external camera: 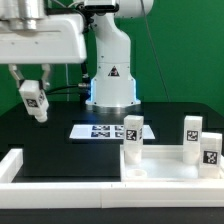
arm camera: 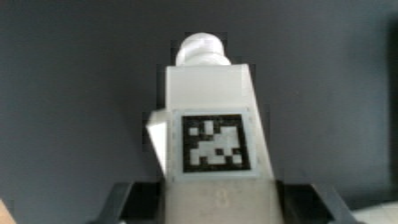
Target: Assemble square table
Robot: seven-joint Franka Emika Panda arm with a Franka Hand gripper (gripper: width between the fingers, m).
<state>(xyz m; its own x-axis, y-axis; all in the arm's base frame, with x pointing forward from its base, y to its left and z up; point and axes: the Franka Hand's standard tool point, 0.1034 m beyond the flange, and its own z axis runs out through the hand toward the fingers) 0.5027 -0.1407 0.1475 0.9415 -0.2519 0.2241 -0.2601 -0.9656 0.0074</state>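
My gripper [external camera: 32, 90] hangs above the black table at the exterior view's left, shut on a white table leg [external camera: 36, 103] with a black-and-white tag, held tilted in the air. In the wrist view the leg [arm camera: 214, 110] fills the middle, its threaded tip pointing away, between the dark fingers [arm camera: 135, 203] of the gripper [arm camera: 217, 208]. The square table top [external camera: 160, 161] lies at the exterior view's lower right. Three tagged legs stand upright on it: one [external camera: 132, 134] at its left corner, one [external camera: 191, 131] farther right, one [external camera: 210, 151] at the right edge.
The marker board [external camera: 98, 130] lies flat in front of the robot base [external camera: 110, 75]. A long white L-shaped wall piece [external camera: 12, 166] runs along the front edge and up the exterior view's left side. A green wall stands behind.
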